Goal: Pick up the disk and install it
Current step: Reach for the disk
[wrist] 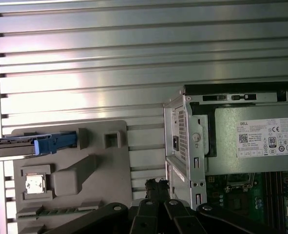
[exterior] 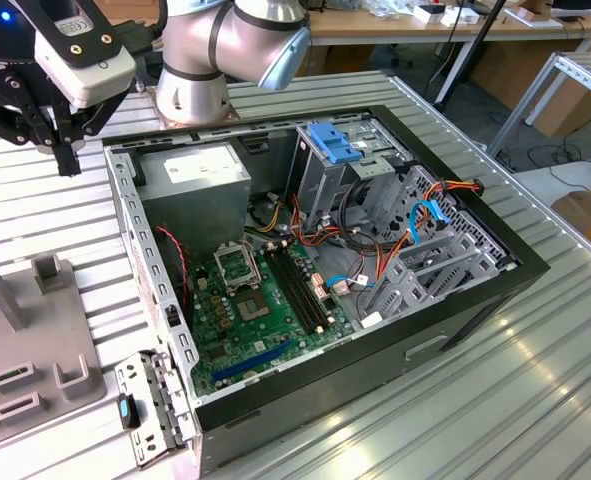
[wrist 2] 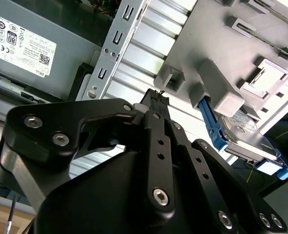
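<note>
The disk (wrist: 12,145) stands on its edge in a slot of the grey fixture plate (wrist: 100,192). It is a flat silver drive with a blue rail (wrist: 56,144) at its end. In the second wrist view the disk (wrist 2: 243,136) shows its silver face and blue rails beside the fixture's grey blocks. My black gripper (exterior: 68,160) hangs high over the ribbed table, between the fixture plate (exterior: 35,340) and the open computer case (exterior: 305,260). Its fingertips (wrist 2: 156,96) are pressed together, shut on nothing, some way from the disk.
Inside the case sit a grey power-supply box (exterior: 195,175), a green motherboard (exterior: 255,300) and a drive cage with a blue bracket (exterior: 332,145) on top. Loose cables cross the cage area. A small metal bracket (exterior: 150,410) lies by the case's near corner.
</note>
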Action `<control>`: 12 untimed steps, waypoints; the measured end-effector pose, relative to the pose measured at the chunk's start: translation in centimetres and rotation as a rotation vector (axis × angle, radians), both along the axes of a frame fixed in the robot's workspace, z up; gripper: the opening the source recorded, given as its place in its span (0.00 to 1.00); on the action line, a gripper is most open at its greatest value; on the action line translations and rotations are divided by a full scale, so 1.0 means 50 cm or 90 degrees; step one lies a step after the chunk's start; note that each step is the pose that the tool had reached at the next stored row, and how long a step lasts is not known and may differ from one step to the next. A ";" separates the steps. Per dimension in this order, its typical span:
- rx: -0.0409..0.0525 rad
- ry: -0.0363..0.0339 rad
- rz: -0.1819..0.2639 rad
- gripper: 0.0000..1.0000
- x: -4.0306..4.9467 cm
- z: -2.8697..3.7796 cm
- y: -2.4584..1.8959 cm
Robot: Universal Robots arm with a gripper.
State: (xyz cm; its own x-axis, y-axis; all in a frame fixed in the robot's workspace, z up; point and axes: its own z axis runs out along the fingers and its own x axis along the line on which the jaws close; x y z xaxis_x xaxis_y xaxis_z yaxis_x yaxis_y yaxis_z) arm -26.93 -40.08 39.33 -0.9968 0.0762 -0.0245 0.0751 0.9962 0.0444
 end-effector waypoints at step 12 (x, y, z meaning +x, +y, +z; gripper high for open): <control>0.0000 0.0000 0.000 0.11 -0.029 0.000 0.0000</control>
State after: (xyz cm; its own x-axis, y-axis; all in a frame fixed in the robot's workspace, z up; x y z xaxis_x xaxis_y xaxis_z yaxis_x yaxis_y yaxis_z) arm -28.38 -40.08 39.33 -0.9968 0.0762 -0.0245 0.0750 0.9962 0.0443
